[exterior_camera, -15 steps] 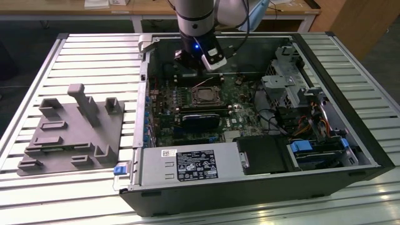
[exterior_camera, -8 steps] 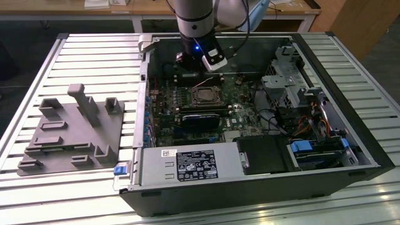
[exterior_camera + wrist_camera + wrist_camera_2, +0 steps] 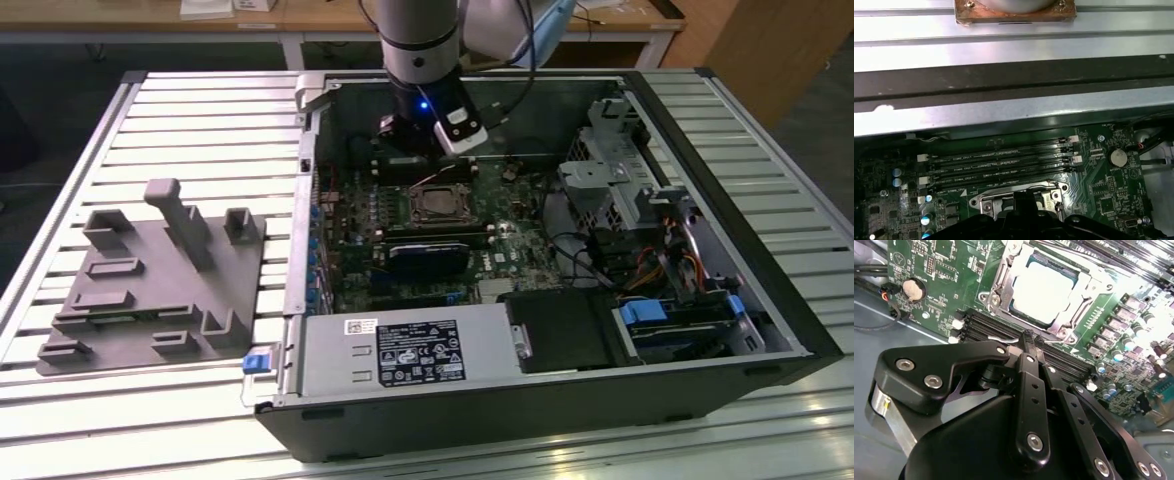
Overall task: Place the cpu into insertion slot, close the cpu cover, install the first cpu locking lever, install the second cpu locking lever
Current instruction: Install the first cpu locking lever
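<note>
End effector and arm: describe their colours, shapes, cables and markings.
The arm is a silver-grey cylinder with a dark band, a black wrist with a blue light and a pale block; cables trail beside it. The end effector is black linkage bars with silvery screw heads.

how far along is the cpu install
Done: the cpu sits seated with the cpu cover down over it. In hand: the gripper, jaws closed, is at a wire locking lever by the memory slots. Left: I can't see either lever latched.
</note>
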Robot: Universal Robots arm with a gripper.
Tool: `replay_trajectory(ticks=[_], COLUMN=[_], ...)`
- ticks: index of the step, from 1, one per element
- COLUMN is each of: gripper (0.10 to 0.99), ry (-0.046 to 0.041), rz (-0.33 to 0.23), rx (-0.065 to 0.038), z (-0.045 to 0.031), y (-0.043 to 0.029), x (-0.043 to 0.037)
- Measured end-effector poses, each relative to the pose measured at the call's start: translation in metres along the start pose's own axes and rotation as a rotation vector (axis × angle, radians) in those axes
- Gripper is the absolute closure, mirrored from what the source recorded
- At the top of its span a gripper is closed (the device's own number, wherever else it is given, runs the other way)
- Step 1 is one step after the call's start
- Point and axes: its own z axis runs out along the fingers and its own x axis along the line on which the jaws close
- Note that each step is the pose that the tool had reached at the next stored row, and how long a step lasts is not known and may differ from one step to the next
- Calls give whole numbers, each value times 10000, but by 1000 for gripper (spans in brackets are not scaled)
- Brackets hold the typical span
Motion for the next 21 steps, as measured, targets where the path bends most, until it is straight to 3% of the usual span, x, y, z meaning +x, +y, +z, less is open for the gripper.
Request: replay_trajectory(ticks=[7, 21], gripper=[980, 980], ry=[-59, -183], rz=[170, 877], rx=[211, 317], z=[46, 138], y=[37, 99], x=[-22, -49])
